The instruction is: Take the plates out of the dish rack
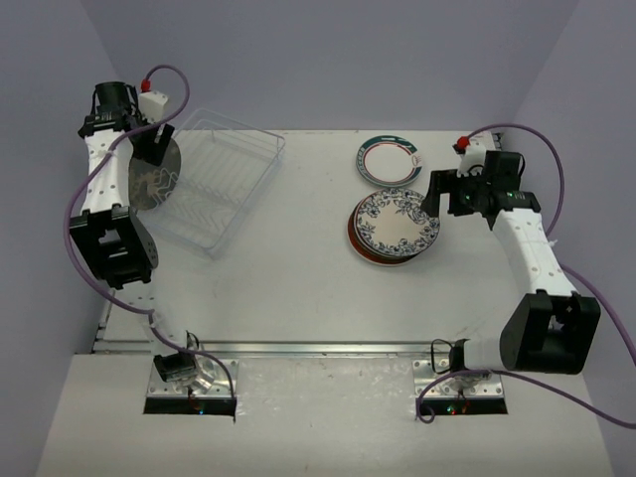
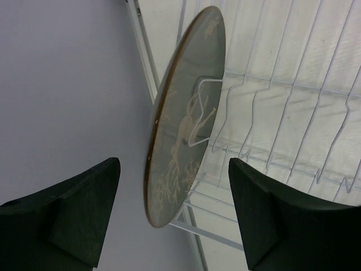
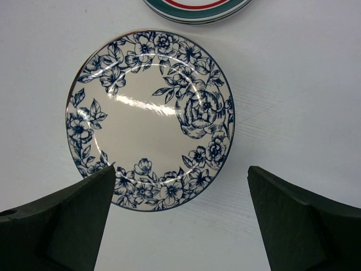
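Observation:
A dark grey plate (image 1: 151,181) with a pale branch pattern stands on edge at the left end of the clear dish rack (image 1: 227,179). My left gripper (image 1: 155,151) is open just above its top rim. In the left wrist view the plate (image 2: 186,113) stands ahead of the open gripper (image 2: 175,212), its edge in line with the gap and touching neither finger. My right gripper (image 1: 435,194) is open and empty at the right edge of a plate stack topped by a blue floral plate (image 1: 396,221). That plate (image 3: 149,118) lies below the open right gripper (image 3: 180,214).
A white plate with a teal-red ring (image 1: 386,159) lies behind the stack and shows at the top of the right wrist view (image 3: 197,7). A red plate's rim (image 1: 358,248) shows under the stack. The rack's wire slots (image 2: 293,113) hold nothing else. A purple wall is close on the left.

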Controlling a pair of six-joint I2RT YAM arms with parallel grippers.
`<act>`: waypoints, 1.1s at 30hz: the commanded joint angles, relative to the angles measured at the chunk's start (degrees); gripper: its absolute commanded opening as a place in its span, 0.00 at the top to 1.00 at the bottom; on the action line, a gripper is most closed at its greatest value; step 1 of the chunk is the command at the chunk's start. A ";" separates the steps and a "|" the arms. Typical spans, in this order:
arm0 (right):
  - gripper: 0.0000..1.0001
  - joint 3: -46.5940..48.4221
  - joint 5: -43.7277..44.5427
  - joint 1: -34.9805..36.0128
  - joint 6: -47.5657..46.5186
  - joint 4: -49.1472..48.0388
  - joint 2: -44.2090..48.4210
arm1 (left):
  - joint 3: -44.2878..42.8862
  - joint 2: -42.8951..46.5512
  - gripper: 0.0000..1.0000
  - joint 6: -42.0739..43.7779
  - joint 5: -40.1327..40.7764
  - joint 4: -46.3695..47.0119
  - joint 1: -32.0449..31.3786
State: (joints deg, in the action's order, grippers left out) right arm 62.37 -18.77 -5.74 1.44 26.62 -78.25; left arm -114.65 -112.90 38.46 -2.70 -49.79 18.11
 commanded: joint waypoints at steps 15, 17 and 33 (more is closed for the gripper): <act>0.01 -0.84 -4.21 0.37 0.81 -1.93 4.06 | 3.25 -3.80 0.74 0.64 -3.66 2.65 0.77; 0.01 -0.93 -4.51 0.38 1.14 -2.01 4.24 | 3.50 -3.24 0.82 0.70 -3.66 2.88 0.70; 0.01 -1.46 -5.14 1.08 2.07 -2.19 5.47 | -4.11 7.42 1.00 2.13 -2.79 6.90 0.18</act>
State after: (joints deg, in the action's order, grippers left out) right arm 60.97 -22.89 -5.31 2.73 26.15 -74.42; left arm -113.08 -115.52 40.27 -4.32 -48.65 19.09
